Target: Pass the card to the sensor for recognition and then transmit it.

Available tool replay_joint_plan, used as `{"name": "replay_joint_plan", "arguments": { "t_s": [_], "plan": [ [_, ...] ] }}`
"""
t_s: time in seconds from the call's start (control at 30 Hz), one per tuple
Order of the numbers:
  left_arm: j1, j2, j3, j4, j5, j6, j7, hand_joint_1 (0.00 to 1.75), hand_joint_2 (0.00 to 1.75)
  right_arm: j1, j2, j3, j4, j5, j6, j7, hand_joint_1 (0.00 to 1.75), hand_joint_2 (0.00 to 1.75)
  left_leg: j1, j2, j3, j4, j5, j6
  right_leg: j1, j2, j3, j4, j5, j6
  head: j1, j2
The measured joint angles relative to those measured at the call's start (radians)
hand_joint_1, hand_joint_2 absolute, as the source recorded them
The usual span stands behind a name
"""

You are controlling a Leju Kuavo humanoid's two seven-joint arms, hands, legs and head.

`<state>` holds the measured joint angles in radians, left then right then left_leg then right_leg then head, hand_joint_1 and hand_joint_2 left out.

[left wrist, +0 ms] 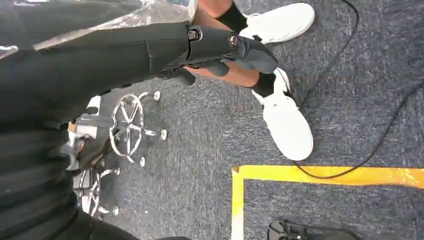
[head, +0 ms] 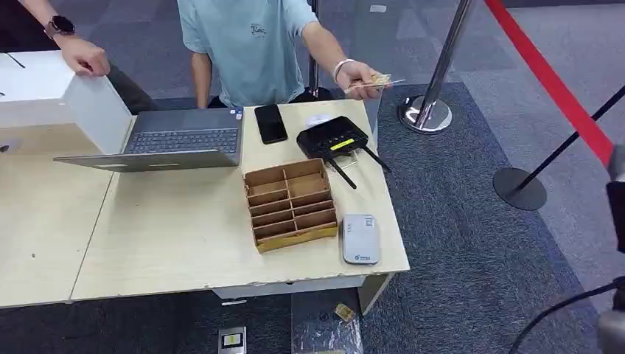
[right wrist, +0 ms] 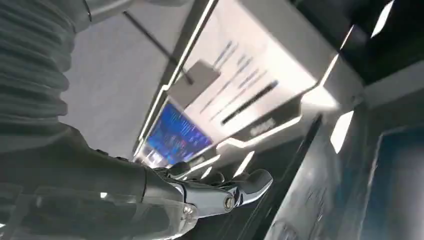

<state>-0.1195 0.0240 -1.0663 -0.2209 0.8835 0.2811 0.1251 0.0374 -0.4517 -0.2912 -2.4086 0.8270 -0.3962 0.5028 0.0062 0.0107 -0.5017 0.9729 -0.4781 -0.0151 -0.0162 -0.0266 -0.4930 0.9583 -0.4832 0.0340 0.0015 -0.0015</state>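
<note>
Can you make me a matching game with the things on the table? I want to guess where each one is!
Things:
1. laptop
2. phone
3. cardboard box
4. card

Places:
A. held in a person's hand past the far edge of the table
B. lying flat just right of the laptop
C. near the front right of the table, beside a small white device
D. open at the back of the table, next to a big white box

Right pairs: 1-D, 2-B, 3-C, 4-A
</note>
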Motion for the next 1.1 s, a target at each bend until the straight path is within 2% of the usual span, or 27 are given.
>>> {"name": "replay_joint_plan", "arguments": {
  "t_s": [0.1, 0.2, 0.3, 0.43, 0.67, 0.97, 1.1],
  "plan": [
    [-0.007, 0.0, -0.012, 0.0, -0.022, -0.016, -0.003, 0.0, 1.75, -0.088, -0.029, 0.167, 0.024, -0.014, 0.096, -0.013, 0.0, 1.75, 0.001, 0.001, 0.001, 0.0, 0.0, 0.0, 0.001, 0.001, 0.001, 0.0, 0.0, 0.0, 0.0, 0.0],
    [-0.008, 0.0, -0.026, 0.0, -0.043, -0.029, -0.01, 0.0, 1.75, -0.182, -0.032, 0.299, 0.103, -0.054, 0.142, -0.054, 0.0, 1.75, 0.001, -0.001, 0.0, 0.0, 0.001, -0.001, 0.001, -0.001, 0.0, 0.001, 0.0, 0.0, 0.0, 0.0],
    [-0.01, 0.001, -0.034, 0.0, -0.049, -0.031, -0.012, 0.0, 1.75, -0.244, -0.032, 0.408, 0.172, -0.062, 0.149, -0.076, 0.0, 1.75, 0.001, -0.002, 0.001, 0.0, 0.001, -0.001, 0.001, -0.001, 0.0, 0.001, 0.0, 0.0, 0.0, 0.0],
    [-0.008, 0.002, -0.042, 0.0, -0.049, -0.031, -0.012, 0.0, 1.75, -0.287, -0.035, 0.503, 0.229, -0.066, 0.148, -0.076, 0.0, 1.75, 0.001, -0.002, 0.0, 0.0, 0.001, -0.001, 0.001, -0.002, 0.0, 0.001, 0.0, 0.0, 0.0, 0.0],
    [-0.007, 0.003, -0.056, 0.0, -0.049, -0.031, -0.012, 0.0, 1.75, -0.311, -0.037, 0.589, 0.279, -0.067, 0.148, -0.076, 0.0, 1.75, 0.001, -0.001, 0.0, 0.0, 0.001, -0.001, 0.001, -0.002, -0.001, 0.0, -0.001, 0.0, 0.0, 0.0],
    [-0.006, 0.004, -0.06, 0.0, -0.053, -0.031, -0.013, 0.0, 1.75, -0.326, -0.037, 0.639, 0.313, -0.072, 0.149, -0.078, 0.0, 1.75, 0.001, -0.001, 0.001, 0.0, 0.001, -0.001, 0.001, -0.002, -0.001, 0.0, 0.0, 0.0, 0.0, 0.0],
    [-0.008, 0.004, -0.068, 0.0, -0.076, -0.04, -0.02, 0.0, 1.75, -0.393, -0.026, 0.684, 0.373, -0.06, 0.166, -0.13, 0.0, 1.75, 0.001, 0.0, 0.0, 0.0, 0.001, -0.001, 0.001, 0.0, 0.0, 0.001, 0.0, 0.0, 0.0, 0.0]
  ]
}}
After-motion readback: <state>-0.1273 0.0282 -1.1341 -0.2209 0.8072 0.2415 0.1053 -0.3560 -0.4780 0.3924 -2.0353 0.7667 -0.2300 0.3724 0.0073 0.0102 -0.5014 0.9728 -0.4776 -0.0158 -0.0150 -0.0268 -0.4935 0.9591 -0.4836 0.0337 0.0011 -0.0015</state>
